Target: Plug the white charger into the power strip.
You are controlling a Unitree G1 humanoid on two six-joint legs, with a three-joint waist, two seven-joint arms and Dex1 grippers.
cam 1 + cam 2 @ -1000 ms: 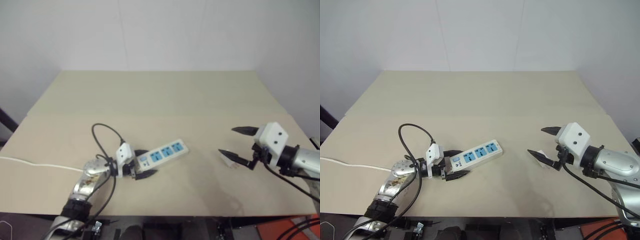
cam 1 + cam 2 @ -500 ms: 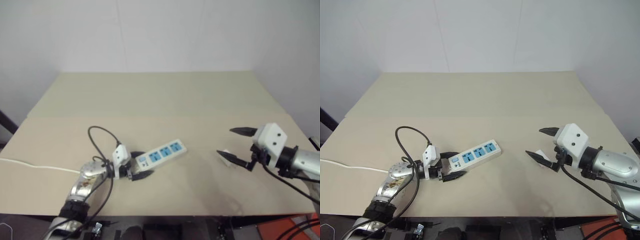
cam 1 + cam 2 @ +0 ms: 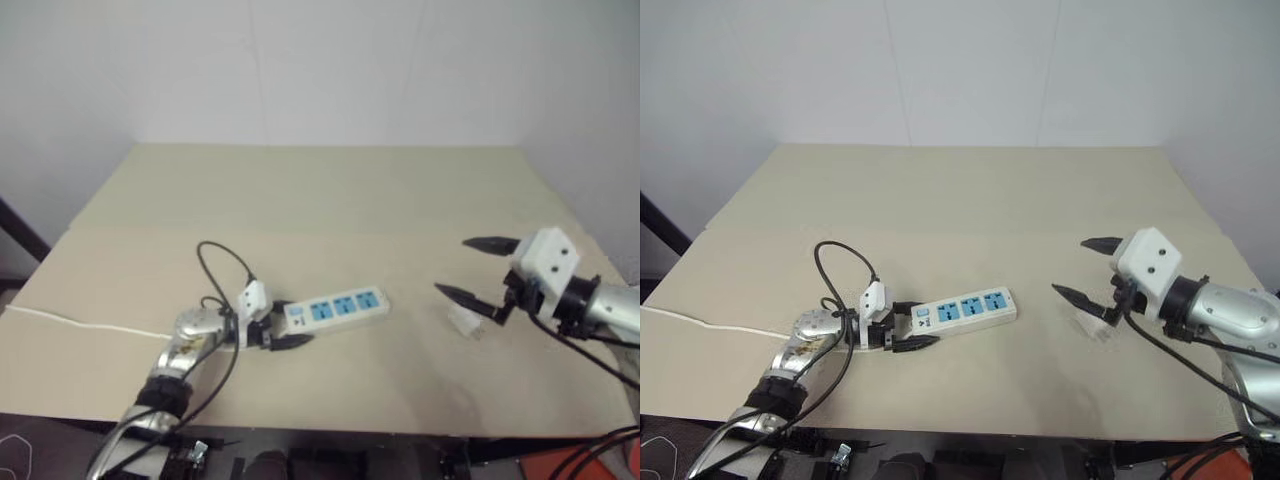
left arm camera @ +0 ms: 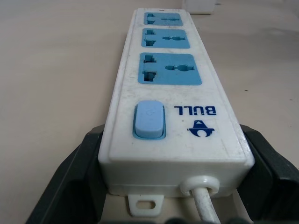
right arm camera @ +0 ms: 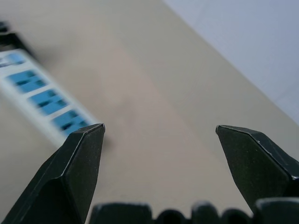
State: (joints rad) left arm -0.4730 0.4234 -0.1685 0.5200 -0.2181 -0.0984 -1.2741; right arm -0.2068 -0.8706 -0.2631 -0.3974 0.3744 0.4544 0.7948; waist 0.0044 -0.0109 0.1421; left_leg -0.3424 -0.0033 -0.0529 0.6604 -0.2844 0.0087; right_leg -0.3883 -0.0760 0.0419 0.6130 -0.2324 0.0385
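I have the left gripper [image 3: 902, 328] clamped on the switch end of the power strip [image 3: 965, 307] to pin it to the table [image 3: 970, 200], while the right gripper [image 3: 1087, 268] hangs agape above the white charger [image 3: 1091, 325] lying on the tabletop well right of the strip, unheld.

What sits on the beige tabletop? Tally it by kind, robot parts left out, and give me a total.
Long white plastic power strip with three blue socket faces: 1
Small plain white rectangular plastic charger block: 1
Thin white cord running from the strip's switch end off the table's left edge: 1
Total: 3
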